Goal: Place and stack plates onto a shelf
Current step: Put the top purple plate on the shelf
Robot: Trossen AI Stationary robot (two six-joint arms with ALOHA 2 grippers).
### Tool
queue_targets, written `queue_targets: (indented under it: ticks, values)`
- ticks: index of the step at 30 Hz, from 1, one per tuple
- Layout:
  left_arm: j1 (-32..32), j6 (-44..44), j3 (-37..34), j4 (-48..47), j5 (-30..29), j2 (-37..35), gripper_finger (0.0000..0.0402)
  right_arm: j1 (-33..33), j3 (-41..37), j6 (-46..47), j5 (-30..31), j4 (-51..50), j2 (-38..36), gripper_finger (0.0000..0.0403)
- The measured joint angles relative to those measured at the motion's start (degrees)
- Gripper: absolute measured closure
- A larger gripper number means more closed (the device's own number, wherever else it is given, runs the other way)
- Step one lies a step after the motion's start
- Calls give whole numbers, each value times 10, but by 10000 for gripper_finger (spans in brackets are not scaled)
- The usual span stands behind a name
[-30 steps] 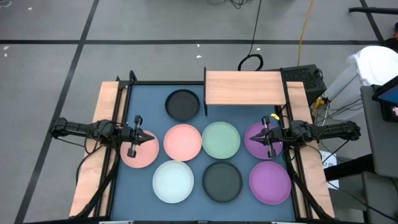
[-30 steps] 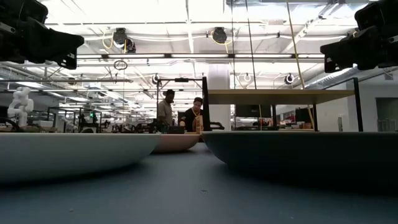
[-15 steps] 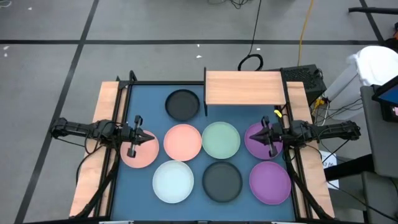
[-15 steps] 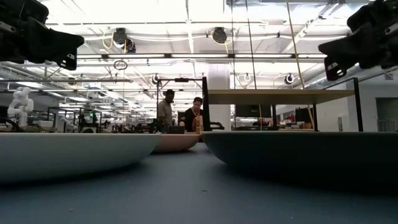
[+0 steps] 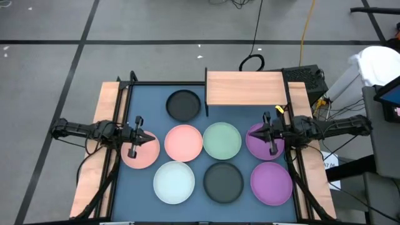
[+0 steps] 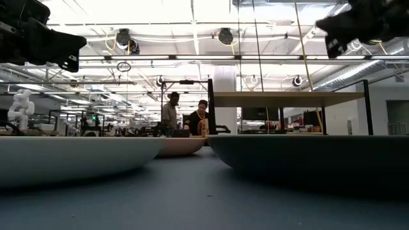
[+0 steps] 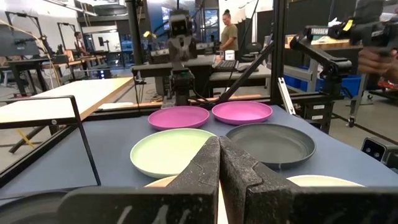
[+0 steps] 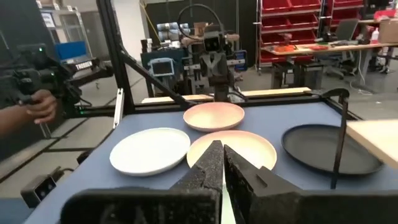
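Several round plates lie flat on the blue table top: a dark grey one (image 5: pixel 184 105) at the far side, two pink (image 5: pixel 140 153) (image 5: pixel 184 142), a pale green (image 5: pixel 222 140), two purple (image 5: pixel 259 142) (image 5: pixel 271 184), a second dark grey (image 5: pixel 223 182) and a whitish one (image 5: pixel 174 182). The light-wood shelf (image 5: pixel 246 87) stands on thin black legs at the far right. My left gripper (image 5: pixel 152 138) (image 7: pixel 219 142) is shut and hangs level over the left pink plate. My right gripper (image 5: pixel 253 132) (image 8: pixel 217 146) is shut and held level high above the far purple plate. Neither holds anything.
Wooden side strips (image 5: pixel 106 125) and black frame posts (image 5: pixel 132 78) edge the blue surface. The shelf's black leg (image 8: pixel 339 140) stands beside the far dark grey plate. A person's hand (image 8: pixel 38 107) shows beyond the table's edge. People work far off in the room (image 6: pixel 185 115).
My right gripper has risen above the far purple plate, most of it in the last half second. It has rolled a little about its own axis and stayed shut. The left arm and all plates have kept still.
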Motion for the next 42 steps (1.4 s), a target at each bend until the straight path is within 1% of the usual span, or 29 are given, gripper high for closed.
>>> queue_targets:
  ticks: [5,8,16,26,31,37,42]
  values:
    - [0,0,0,0,0,0,398,2,78,-8,0,-11,84,403]
    - [0,0,0,0,0,0,398,8,137,-16,0,-40,125,403]
    - [0,2,0,0,0,0,398,26,296,-26,6,-111,208,403]
    - [0,2,0,0,0,0,398,55,450,-30,92,-239,283,403]
    - [0,8,0,0,-1,0,398,66,498,-11,107,-278,318,403]
    - [0,30,0,0,-4,0,398,89,526,26,106,-315,360,403]
    - [0,29,0,0,-38,0,398,111,527,49,107,-342,385,403]
